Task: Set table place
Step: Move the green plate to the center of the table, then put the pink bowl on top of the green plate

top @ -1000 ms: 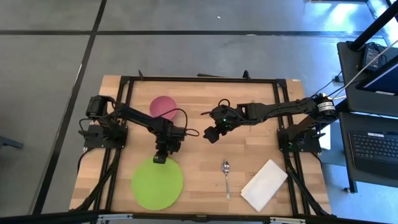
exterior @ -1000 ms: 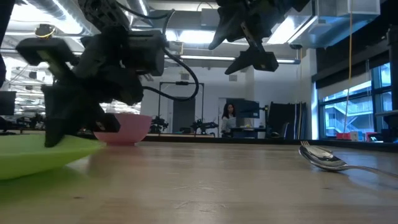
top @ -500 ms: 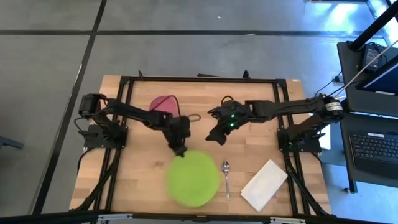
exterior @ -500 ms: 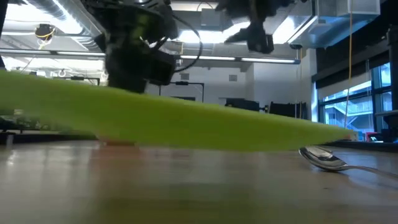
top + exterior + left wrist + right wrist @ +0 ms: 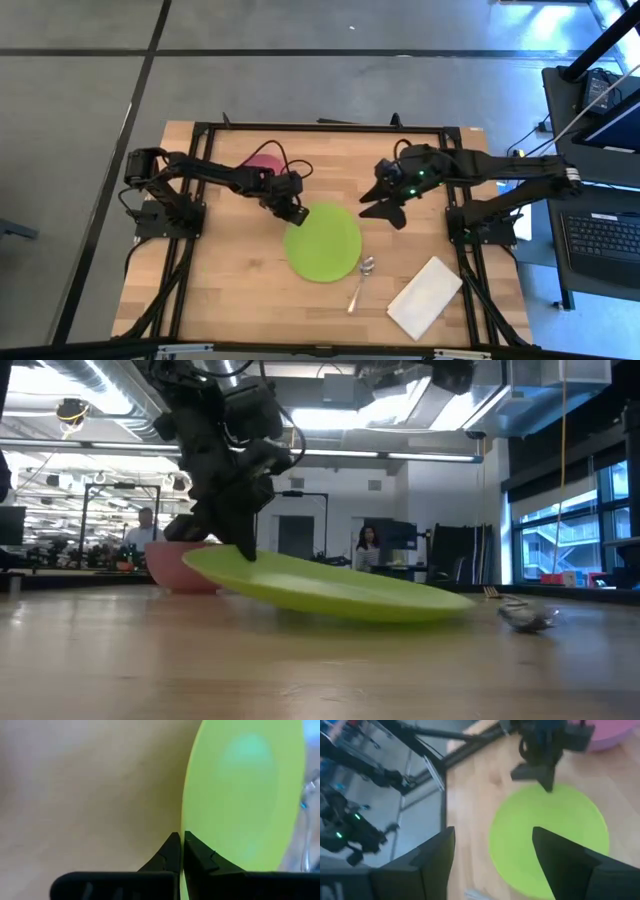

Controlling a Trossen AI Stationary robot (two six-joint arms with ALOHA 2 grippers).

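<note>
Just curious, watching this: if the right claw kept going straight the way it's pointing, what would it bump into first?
Probably the green plate. The right gripper hangs open above the table, and the plate lies ahead of its fingers, with the left gripper clamped on the far rim. Depth is uncertain.

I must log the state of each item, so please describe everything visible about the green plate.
The green plate is round, plain lime green and looks like matte plastic. The left end effector is shut on its rim, holding that edge raised, so it tilts while its opposite edge rests on the table. It lies mid-table, its edge meeting the spoon.
</note>
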